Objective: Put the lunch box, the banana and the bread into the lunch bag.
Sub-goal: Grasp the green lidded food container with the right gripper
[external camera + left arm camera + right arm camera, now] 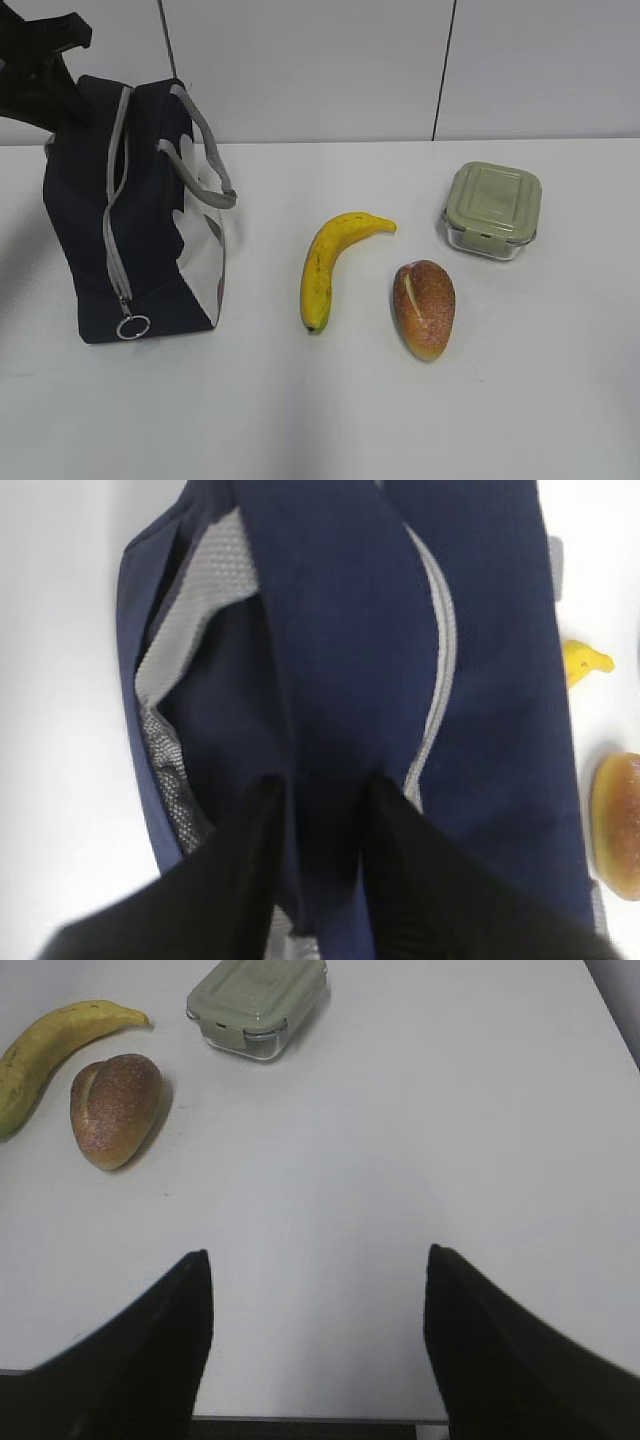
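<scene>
The navy lunch bag (150, 260) stands at the left, its grey zipper open along the top. My left gripper (62, 105) is at the bag's top rear; in the left wrist view it (325, 790) is shut on a navy flap of the bag (500, 680) beside the opening. The banana (325, 265) lies mid-table, the bread (425, 308) to its right, and the green-lidded lunch box (493, 208) behind the bread. My right gripper (318, 1260) is open and empty over bare table, well short of the bread (115, 1108), banana (50, 1035) and lunch box (257, 1005).
The zipper's ring pull (133, 327) hangs at the bag's front. Grey handles (205, 150) droop on the bag's right side. The banana tip (583, 663) and bread (620, 825) show right of the bag. The white table's edge (300, 1422) lies under my right gripper.
</scene>
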Robot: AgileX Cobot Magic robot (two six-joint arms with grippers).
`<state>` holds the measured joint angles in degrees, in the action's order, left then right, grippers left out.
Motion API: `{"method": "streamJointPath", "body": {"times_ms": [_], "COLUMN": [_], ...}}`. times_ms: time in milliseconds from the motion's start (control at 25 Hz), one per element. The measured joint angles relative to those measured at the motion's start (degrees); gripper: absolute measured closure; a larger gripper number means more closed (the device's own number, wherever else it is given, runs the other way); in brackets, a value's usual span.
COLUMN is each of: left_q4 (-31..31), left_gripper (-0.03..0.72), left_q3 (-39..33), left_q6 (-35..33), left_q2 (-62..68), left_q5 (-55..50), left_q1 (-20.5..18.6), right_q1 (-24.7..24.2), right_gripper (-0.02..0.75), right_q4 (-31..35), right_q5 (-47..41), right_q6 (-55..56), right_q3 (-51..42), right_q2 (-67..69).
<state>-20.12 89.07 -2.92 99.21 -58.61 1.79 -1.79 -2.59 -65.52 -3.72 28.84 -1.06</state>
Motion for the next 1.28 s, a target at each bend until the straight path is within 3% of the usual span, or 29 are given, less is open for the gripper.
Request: {"method": "streamJointPath", "body": {"times_ms": [160,320,640,1080,1280], "left_q4": [0.0,0.05,0.05,-2.72,-5.59], "left_gripper": [0.549,0.674,0.685,0.685,0.685], "left_q3": [0.0,0.0,0.0,0.0,0.0], "left_q6": [0.0,0.0,0.0,-4.53,-6.56], "left_q2": [0.0,0.0,0.0,0.0,0.0], "left_q5": [0.0,0.0,0.0,-0.29,-1.67], "left_q1": [0.0,0.0,0.1,5.0,5.31], "right_q1": [0.0,0.0,0.0,0.0,0.0], "right_gripper": [0.246,0.247,0.246,0.246,0.246], "right_q4": [0.0,0.0,0.0,0.0,0.0], "right_q5": [0.0,0.0,0.0,0.0,0.0], "right_q6": [0.0,0.0,0.0,0.0,0.0], "right_q3": [0.0,0.0,0.0,0.0,0.0], "right_q2": [0.0,0.0,0.0,0.0,0.0]}}
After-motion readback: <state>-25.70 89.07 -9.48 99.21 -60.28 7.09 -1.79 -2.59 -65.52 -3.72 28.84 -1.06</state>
